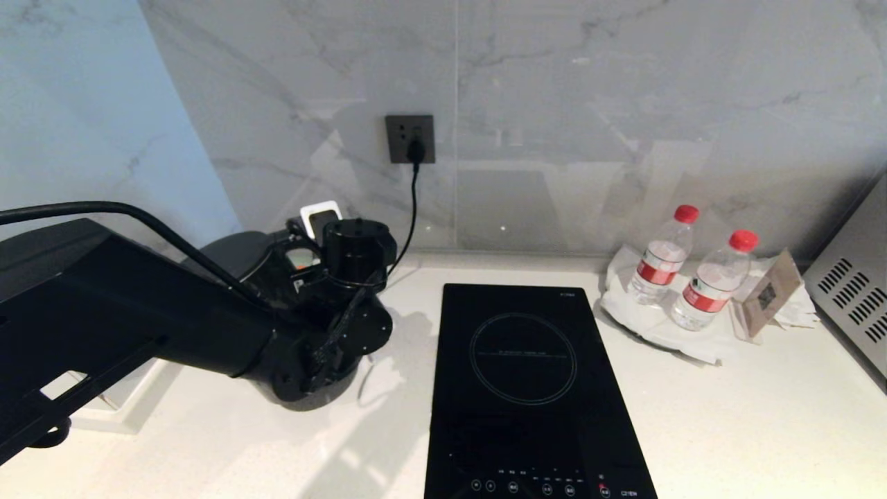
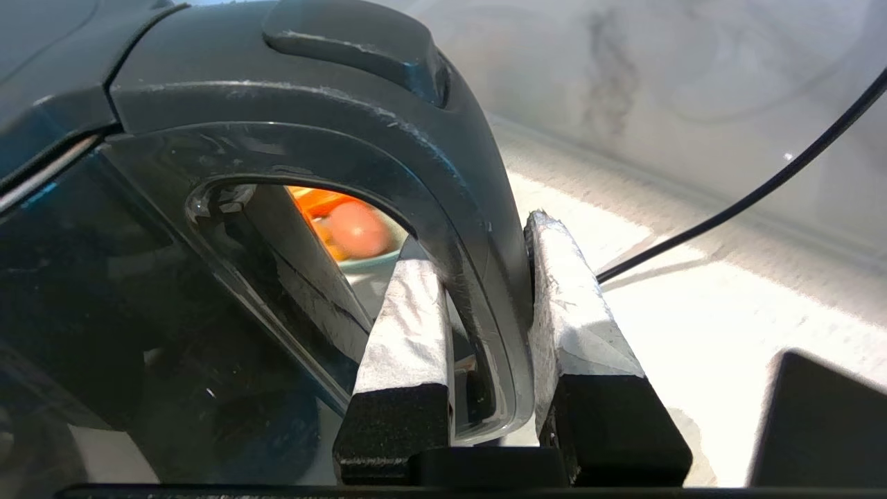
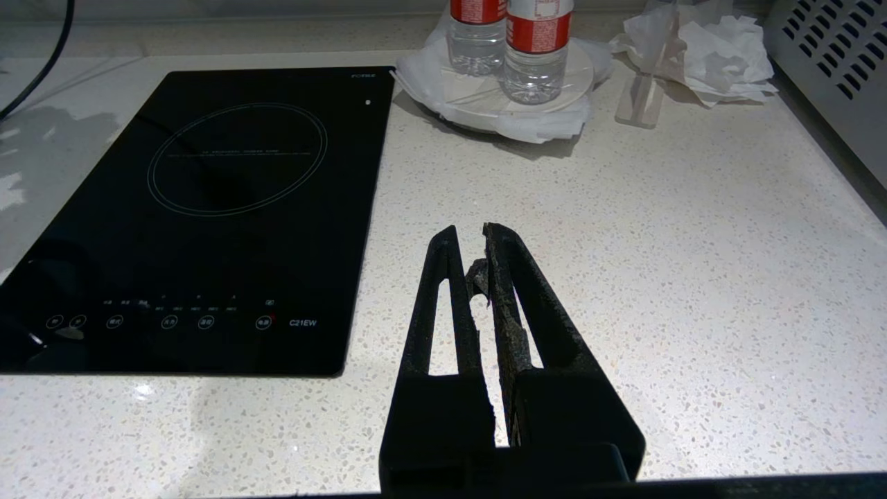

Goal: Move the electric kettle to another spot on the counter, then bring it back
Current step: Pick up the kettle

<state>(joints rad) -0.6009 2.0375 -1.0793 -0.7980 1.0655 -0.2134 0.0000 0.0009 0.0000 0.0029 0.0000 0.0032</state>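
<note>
Left gripper (image 2: pixel 485 291): clamped on the kettle's (image 2: pixel 138 277) loop handle, one finger inside the loop, one outside.
Kettle: at the counter's (image 1: pixel 727 416) back left, left of the hob (image 1: pixel 527 388), mostly hidden behind the left arm in the head view.
Right gripper (image 3: pixel 478 249): fingers together, empty, above the counter right of the hob.

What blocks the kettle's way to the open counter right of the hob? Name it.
The left gripper already clamps the electric kettle by its handle. The induction hob lies flat across that route on the counter; nothing tall stands there.
</note>
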